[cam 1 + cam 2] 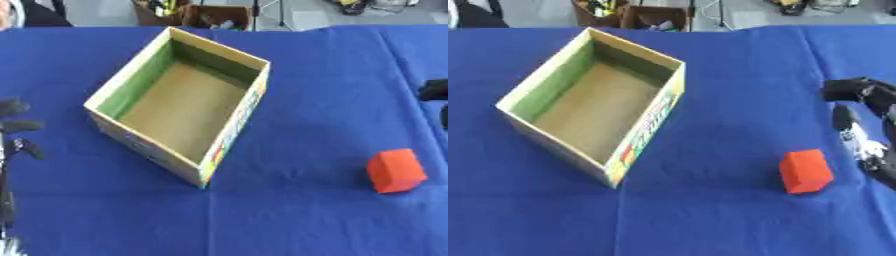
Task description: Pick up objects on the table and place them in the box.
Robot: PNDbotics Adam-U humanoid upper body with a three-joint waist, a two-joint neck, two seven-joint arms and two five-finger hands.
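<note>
Box (179,100) first, in the left eye view: an open cardboard carton, set askew on the blue cloth (306,220) left of centre, one corner toward the camera. Its floor is plain brown card and nothing lies in it; the left inner wall is green. The outer long side carries coloured print, too blurred to read. An orange-red block (395,170), matte and roughly cubic, sits on the cloth well to the right of the box and nearer the camera, apart from everything. At the left edge the left hand (17,125) shows as dark fingers, spread and relaxed, holding nothing. A dark bit of the other arm shows at the right edge. Beyond the far edge of the cloth stand brown cartons with clutter in them.

In the right eye view the same box sits further left, and the print on its side shows as green, yellow and red patches, still unreadable. The right hand (859,107) comes in from the right edge, black with pale parts, just right of the block and above it in the picture, not touching it; its fingers look uncurled and hold nothing. The cloth is smooth with faint creases.
</note>
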